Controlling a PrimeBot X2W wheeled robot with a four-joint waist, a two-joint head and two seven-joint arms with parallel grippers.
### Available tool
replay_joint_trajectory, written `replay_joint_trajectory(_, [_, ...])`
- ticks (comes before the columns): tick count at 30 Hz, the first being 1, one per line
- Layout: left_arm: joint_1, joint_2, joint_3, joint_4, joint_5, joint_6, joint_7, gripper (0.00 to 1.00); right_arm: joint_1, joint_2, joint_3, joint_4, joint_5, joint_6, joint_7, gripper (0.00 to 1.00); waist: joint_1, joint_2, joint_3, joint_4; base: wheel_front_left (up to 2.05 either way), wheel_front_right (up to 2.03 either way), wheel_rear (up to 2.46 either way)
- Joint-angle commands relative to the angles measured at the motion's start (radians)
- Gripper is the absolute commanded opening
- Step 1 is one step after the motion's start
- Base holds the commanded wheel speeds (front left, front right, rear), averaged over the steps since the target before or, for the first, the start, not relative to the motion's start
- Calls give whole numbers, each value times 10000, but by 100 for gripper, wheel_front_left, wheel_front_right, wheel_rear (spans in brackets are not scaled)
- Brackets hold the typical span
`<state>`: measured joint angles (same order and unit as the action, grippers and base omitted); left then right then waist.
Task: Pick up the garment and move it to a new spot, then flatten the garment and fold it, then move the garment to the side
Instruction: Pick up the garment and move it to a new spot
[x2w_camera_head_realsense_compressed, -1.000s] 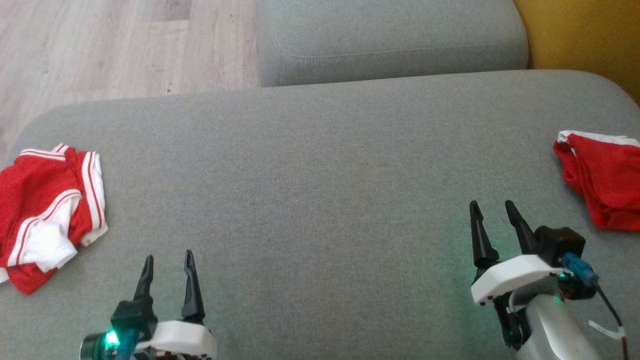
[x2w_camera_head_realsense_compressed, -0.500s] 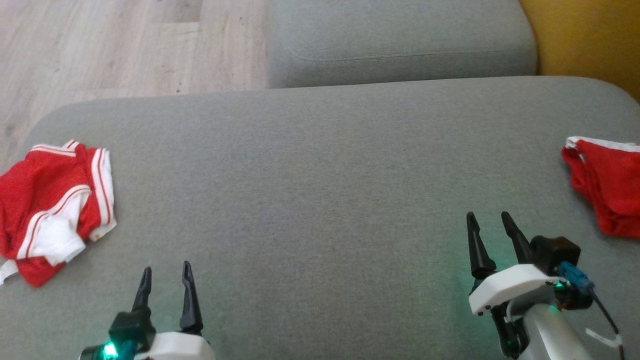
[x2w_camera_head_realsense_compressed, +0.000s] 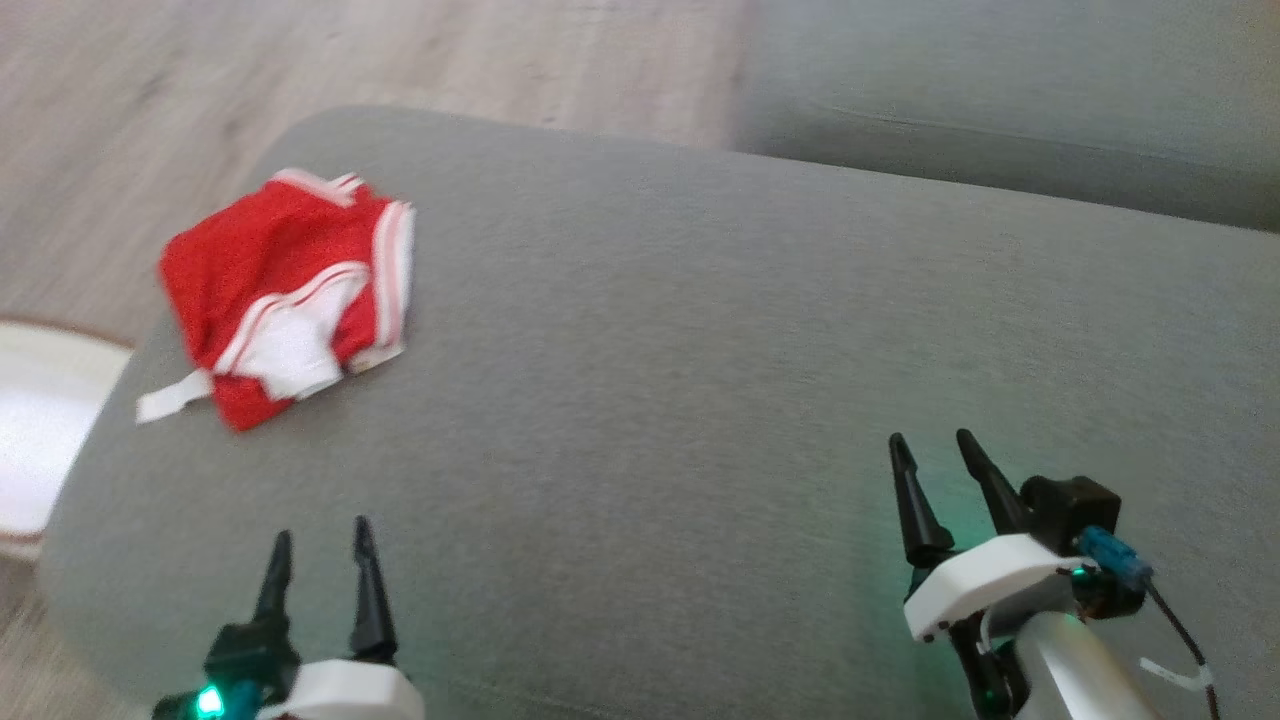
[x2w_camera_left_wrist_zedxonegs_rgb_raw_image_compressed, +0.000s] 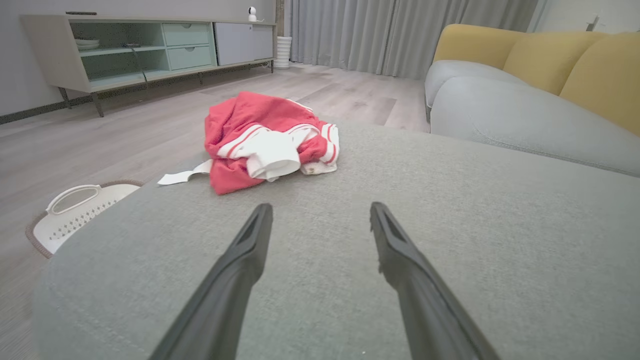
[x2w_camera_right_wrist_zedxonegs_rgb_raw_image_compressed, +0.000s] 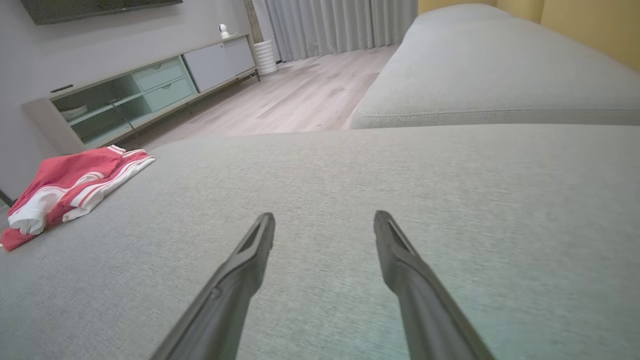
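Lying crumpled near far left corner of grey sofa cushion: red-and-white garment, white strap trailing toward cushion edge. Left gripper hovers short of garment, fingers apart, empty. Right gripper well apart from garment, fingers apart, empty.
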<state>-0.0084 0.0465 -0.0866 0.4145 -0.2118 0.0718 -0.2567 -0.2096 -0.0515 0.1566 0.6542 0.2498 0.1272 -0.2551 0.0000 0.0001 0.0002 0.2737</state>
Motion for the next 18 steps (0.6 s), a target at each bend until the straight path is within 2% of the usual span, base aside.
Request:
replay_joint_trajectory(1, [-128,37,479,-316,-54,71,-51,100,-229,12,301,-289,72,35,-66,100,0,-1,210,840,0,0,0])
replay_joint_trajectory(5, [-20,37,1071,-386,47,90,-51,100,-329,12,570,-291,156,35,-66,100,0,-1,335,1288,0,0,0])
replay_joint_trajectory(10, [-65,37,1894,-356,178,-139,-51,100,-451,12,826,-274,181,35,-66,100,0,-1,506,1348,0,0,0])
replay_joint_trajectory(13, [-328,64,2400,-421,186,-380,-51,100,-578,12,1009,-319,132,35,-66,100,0,-1,740,1138,0,0,0])
replay_joint_trajectory(14, [-613,208,2621,-447,285,-629,-51,100,-746,12,1150,-380,85,35,-66,100,0,-1,1038,876,0,0,0])
replay_joint_trajectory(18, [-1600,617,3135,-540,393,-986,-51,100,-1159,12,1163,-635,-169,35,-66,100,0,-1,1707,408,0,0,0])
